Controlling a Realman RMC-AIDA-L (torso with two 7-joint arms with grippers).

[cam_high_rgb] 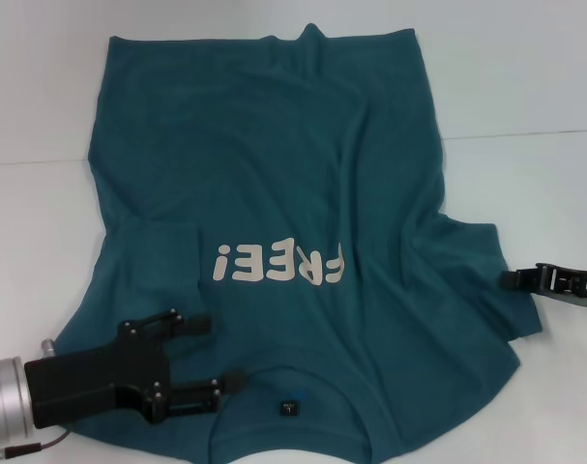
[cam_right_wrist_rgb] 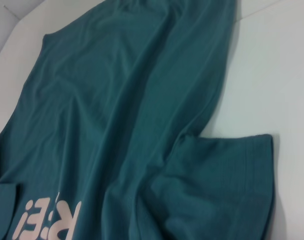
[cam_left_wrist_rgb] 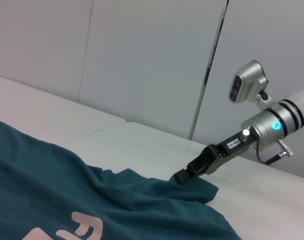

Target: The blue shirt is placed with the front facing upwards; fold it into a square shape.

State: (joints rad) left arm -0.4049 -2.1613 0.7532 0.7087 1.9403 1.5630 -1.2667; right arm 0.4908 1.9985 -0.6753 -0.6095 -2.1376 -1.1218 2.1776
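Your left gripper (cam_high_rgb: 208, 356) hovers with its jaws spread, empty, over the near left shoulder of the blue shirt (cam_high_rgb: 274, 174), one finger pointing at the collar and the other just short of the "FREE!" lettering (cam_high_rgb: 278, 263). Your right gripper (cam_high_rgb: 511, 279) sits at the edge of the sleeve (cam_high_rgb: 486, 280) on its own side, its tip touching the cloth; its fingers are nearly shut and still closing on the fabric.

The shirt lies front up on the white table (cam_high_rgb: 525, 87), collar toward you and hem far beyond both grippers.

Likely troubles from here: the left sleeve looks already tucked over onto the body, ahead of the left gripper, so a low grab may catch two layers and drag the whole shoulder. Long wrinkles run up the body from the right gripper toward the hem; folding over them would probably give a lopsided square.

Nothing else lies near either gripper except the small dark tag (cam_high_rgb: 289, 407) inside the collar. A wall panel (cam_left_wrist_rgb: 141, 60) stands behind the table.
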